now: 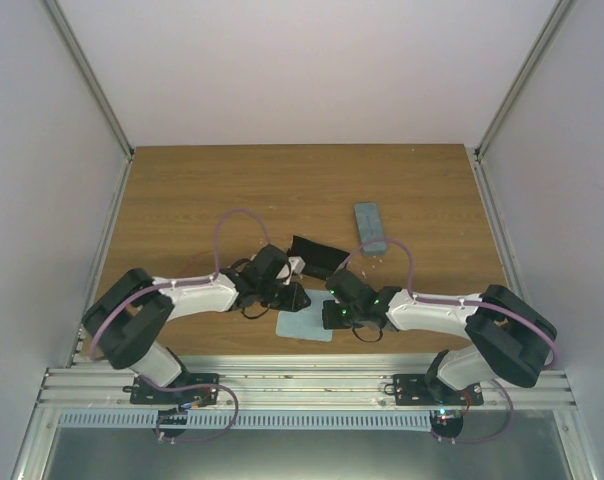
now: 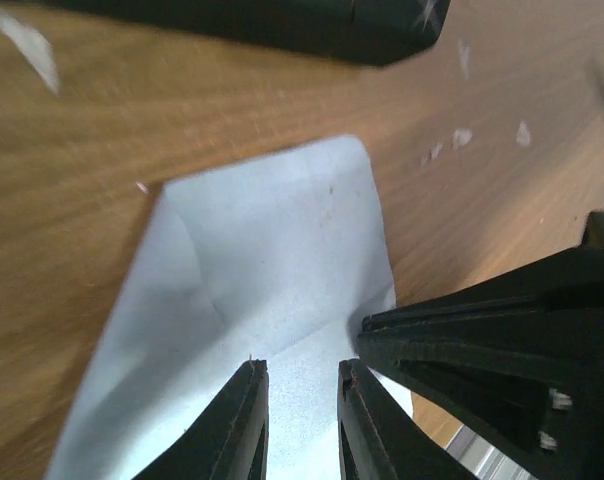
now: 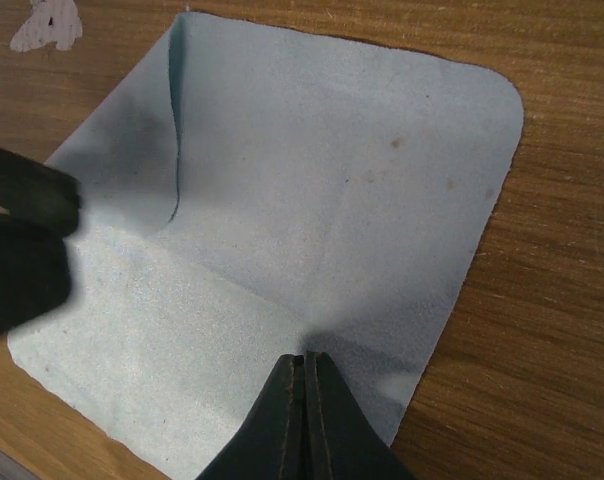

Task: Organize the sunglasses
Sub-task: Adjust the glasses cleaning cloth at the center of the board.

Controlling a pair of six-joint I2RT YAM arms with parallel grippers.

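The sunglasses are not in view in any frame. A light blue cleaning cloth lies with one corner folded over on the wooden table between the two arms. My left gripper hovers over the cloth, its jaws a little apart with only cloth showing between them. My right gripper is shut, its tips pressed on the cloth near one edge, where creases meet. Each gripper shows at the side of the other's wrist view: the right one, the left one.
An oblong black hard case lies just behind the grippers, and its edge shows in the left wrist view. A grey-blue case lies further back on the right. White flecks dot the wood.
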